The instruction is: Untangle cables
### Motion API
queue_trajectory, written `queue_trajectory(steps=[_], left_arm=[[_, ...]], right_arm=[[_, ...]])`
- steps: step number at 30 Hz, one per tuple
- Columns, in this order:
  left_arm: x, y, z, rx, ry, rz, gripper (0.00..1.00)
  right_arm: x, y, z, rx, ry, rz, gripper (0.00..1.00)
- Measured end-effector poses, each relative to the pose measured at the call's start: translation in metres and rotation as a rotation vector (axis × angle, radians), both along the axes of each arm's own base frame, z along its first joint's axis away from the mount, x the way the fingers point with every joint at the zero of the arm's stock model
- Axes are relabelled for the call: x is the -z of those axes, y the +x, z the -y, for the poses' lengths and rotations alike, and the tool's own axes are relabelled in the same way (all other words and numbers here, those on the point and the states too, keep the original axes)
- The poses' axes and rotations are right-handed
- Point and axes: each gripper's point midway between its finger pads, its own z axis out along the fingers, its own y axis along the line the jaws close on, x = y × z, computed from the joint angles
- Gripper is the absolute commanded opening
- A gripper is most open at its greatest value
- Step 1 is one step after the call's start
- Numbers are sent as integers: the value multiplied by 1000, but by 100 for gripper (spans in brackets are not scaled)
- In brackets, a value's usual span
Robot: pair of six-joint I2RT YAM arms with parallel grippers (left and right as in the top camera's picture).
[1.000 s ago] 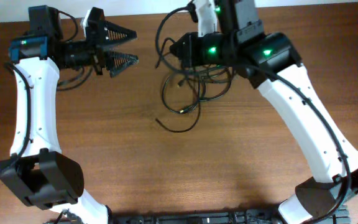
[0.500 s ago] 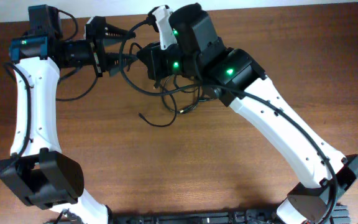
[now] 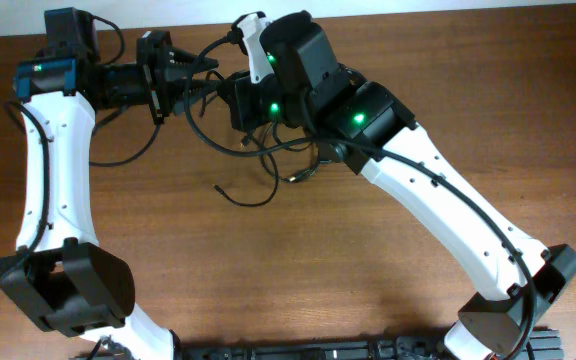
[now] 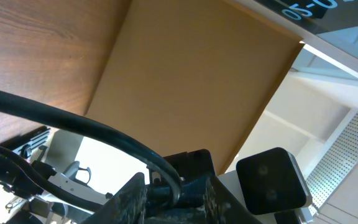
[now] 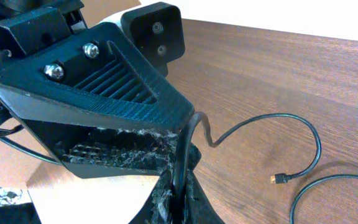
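A tangle of black cables (image 3: 273,152) lies at the back middle of the wooden table, one loose end (image 3: 218,188) trailing to the front left. My right gripper (image 5: 179,186) is shut on a black cable that rises between its fingers. That strand runs into my left gripper (image 3: 206,78), which meets it from the left. In the left wrist view the cable (image 4: 73,121) arcs down between the left gripper's (image 4: 176,190) fingers; the jaws stand narrow around it with gaps on both sides. The left gripper's ribbed finger (image 5: 104,81) fills the right wrist view.
A cable loop (image 5: 303,134) ending in a gold-tipped plug (image 5: 279,179) lies on the wood to the right of my right gripper. A thinner black lead (image 3: 118,140) hangs from the left arm. The table's back edge (image 3: 468,12) runs close behind both grippers.
My right arm has carried its cable leftward to the left gripper, dragging the tangle along. The left gripper's jaws have narrowed from wide open around that strand.
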Motion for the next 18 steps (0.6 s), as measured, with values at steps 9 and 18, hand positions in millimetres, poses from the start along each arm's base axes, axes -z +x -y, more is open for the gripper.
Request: queue_trajectory(steps=[9,18], left_arm=[[0,0,0,0,0,-2,18],[1,0,0,-3,1,-12,0]], right_arm=[[-3,-10,-12,-31,9,10,4],[-2,-11,-12,-30,7,3,59]])
